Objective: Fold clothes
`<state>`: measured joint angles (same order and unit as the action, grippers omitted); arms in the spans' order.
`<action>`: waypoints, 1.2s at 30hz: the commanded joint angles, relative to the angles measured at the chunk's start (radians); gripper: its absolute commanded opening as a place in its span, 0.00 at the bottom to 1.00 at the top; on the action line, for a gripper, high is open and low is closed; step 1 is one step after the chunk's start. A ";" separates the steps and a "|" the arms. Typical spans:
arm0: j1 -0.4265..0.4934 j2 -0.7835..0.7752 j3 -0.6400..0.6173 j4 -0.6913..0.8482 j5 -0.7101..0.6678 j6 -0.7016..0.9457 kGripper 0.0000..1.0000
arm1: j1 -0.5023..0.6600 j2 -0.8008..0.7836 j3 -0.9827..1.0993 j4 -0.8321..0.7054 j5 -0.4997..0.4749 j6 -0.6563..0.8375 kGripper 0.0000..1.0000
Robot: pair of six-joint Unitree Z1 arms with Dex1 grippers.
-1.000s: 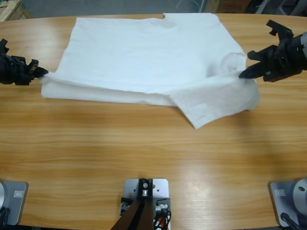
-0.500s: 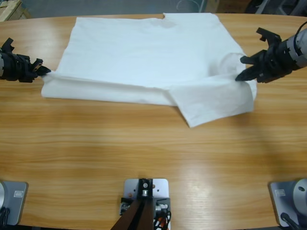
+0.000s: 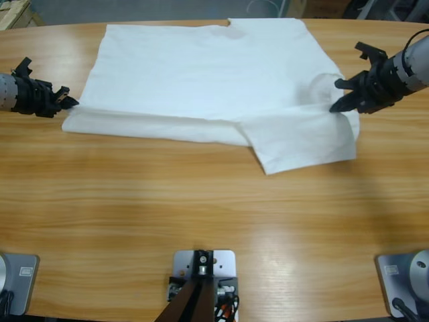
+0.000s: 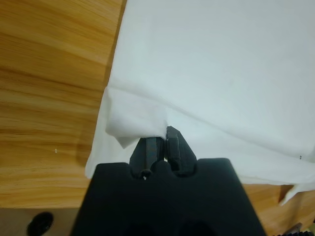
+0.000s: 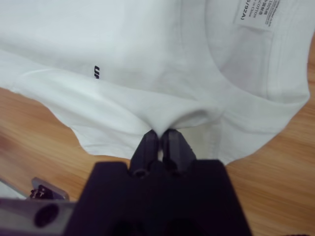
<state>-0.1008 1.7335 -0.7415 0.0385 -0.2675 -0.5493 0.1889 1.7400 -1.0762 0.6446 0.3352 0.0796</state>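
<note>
From my high camera the near stretch of the wooden tabletop (image 3: 201, 215) is bare wood, and the white T-shirt (image 3: 208, 74) lies on its far half, reaching the far edge. The shirt's near edge is doubled over in a long band, and toward the right a flap (image 3: 301, 141) of cloth juts out toward me past that band.

My left tool (image 3: 67, 102) sits at the shirt's left near corner. In the left wrist view its jaws are clenched on that corner (image 4: 133, 123), where the fabric is bunched into a small fold just ahead of the jaw tips (image 4: 160, 142).

My right tool (image 3: 338, 102) is at the shirt's right side. The right wrist view shows its jaws pinched on a pucker of fabric (image 5: 167, 120) just below the ribbed neck (image 5: 266, 98), with a label (image 5: 258, 14) inside the collar and a small dark print (image 5: 98, 69) on the cloth to the left.
</note>
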 commanded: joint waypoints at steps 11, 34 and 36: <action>0.010 -0.041 -0.078 -0.008 -0.118 0.169 0.99 | -0.016 0.059 -0.010 0.009 0.013 -0.024 0.00; 0.016 -0.123 -0.009 0.068 -0.149 0.292 0.99 | 0.297 0.056 -0.195 0.143 -0.112 0.100 1.00; -0.062 -0.131 -0.016 0.108 -0.063 0.322 0.99 | 0.343 0.078 -0.205 0.129 -0.104 0.116 1.00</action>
<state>-0.0482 1.6418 -0.7936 0.0643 -0.4434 -0.2944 0.3703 1.8020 -1.3191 0.8456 0.2285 0.1191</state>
